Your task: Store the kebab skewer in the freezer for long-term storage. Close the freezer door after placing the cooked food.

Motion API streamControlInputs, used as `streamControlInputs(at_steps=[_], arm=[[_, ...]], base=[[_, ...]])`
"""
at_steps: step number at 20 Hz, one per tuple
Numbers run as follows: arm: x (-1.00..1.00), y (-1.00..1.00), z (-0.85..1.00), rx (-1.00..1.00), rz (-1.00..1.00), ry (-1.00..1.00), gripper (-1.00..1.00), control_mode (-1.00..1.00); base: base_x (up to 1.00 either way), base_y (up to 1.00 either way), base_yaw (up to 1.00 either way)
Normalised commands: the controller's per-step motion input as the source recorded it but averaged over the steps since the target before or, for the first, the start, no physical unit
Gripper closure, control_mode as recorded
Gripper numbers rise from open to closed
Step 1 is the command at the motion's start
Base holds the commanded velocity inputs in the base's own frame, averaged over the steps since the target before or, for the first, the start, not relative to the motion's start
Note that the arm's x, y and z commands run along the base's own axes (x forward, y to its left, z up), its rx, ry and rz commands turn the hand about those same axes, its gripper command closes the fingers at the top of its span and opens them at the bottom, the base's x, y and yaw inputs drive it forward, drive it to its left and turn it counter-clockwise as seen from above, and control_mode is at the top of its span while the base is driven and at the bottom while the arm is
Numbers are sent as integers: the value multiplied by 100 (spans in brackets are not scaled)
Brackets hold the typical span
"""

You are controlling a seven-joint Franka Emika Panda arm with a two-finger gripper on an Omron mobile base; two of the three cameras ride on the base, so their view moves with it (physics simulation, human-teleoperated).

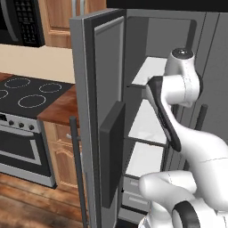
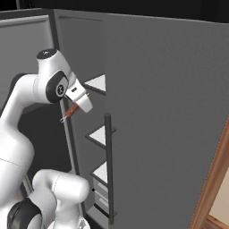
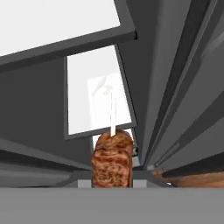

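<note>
Up by the freezer shelves (image 1: pixel 149 71) we've got the gripper (image 2: pixel 77 107) clamped on the kebab skewer (image 3: pixel 112 155). Our hand view shows its browned meat and pale stick pointing at the white shelves; left base view shows the freezer door (image 1: pixel 95 116) swung wide open.

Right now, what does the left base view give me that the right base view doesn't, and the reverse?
Left base view: the open freezer door with its black dispenser panel, and the stove on the wood counter beside it.

Right base view: the hand shut on the kebab skewer, left of the plain grey door.

Both: the white freezer shelves and the robot arm.
</note>
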Motion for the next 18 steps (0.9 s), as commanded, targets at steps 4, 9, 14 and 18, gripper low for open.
streamControlInputs(at_steps=[4, 9, 14, 18], arm=[[17, 0, 18, -6, 2, 0, 100, -100], [28, 0, 21, -15, 9, 0, 100, -100], [21, 0, 12, -8, 12, 1, 100, -100], [27, 0, 0, 0, 11, 0, 100, -100]], base=[[0, 0, 0], [0, 0, 0], [0, 0, 0], [0, 0, 0]])
